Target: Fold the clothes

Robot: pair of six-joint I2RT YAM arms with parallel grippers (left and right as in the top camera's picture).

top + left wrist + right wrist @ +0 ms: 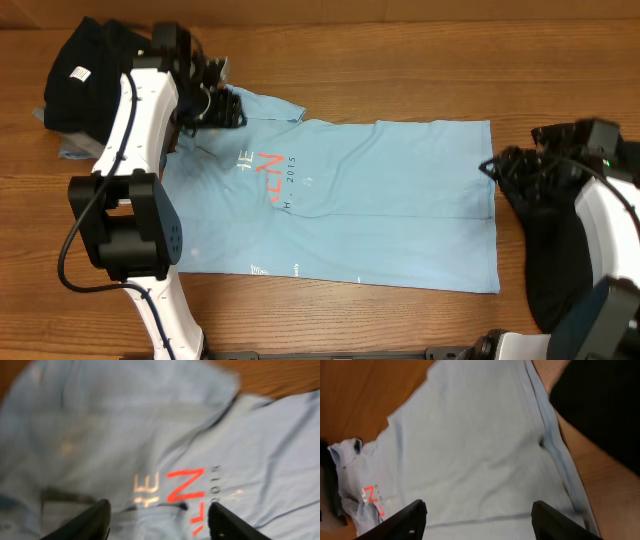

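Overhead: blue T-shirt [380, 200] lies flat mid-desk [400, 60]. Left tool [222, 100] sits over its upper-left corner, right tool [497, 165] at its right edge. Black pile [80, 70] upper left, black garment [545, 270] lower right.
Left wrist: left tool spread, pinching nothing; red lettering [185, 487] just above the gap.
Right wrist: right tool spread, empty; shirt fills the frame above it.

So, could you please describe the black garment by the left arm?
In the overhead view, a light blue T-shirt fills the middle. Past its lettered end, in the top left corner, sits a black bundle. Unlike the black garment at the opposite end, it shows a white label.
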